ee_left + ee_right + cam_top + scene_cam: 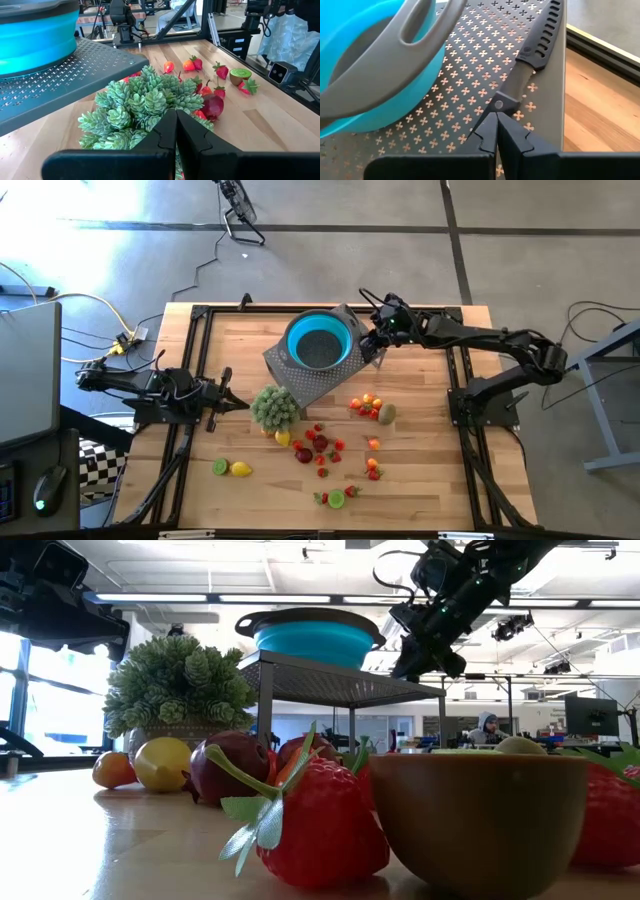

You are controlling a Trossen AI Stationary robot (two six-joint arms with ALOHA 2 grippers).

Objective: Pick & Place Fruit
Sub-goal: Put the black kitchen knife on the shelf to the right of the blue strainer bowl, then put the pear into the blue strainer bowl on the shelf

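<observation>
Glossy plastic strawberry [325, 830] nearest, fruit [320, 444] scattered, rounded and slick, on the wooden worktop [420, 480] below the perforated metal rack [325, 380] holding the blue bowl [318, 340]; both clenched, empty: left hand [240, 404] by the plant [275, 407], right hand [372, 346] above the black knife [532, 47]; best opened wide before descending squarely.

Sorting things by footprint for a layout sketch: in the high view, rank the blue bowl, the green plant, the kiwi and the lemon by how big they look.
1. blue bowl
2. green plant
3. kiwi and lemon: they look about alike, so I won't rank them.
</observation>
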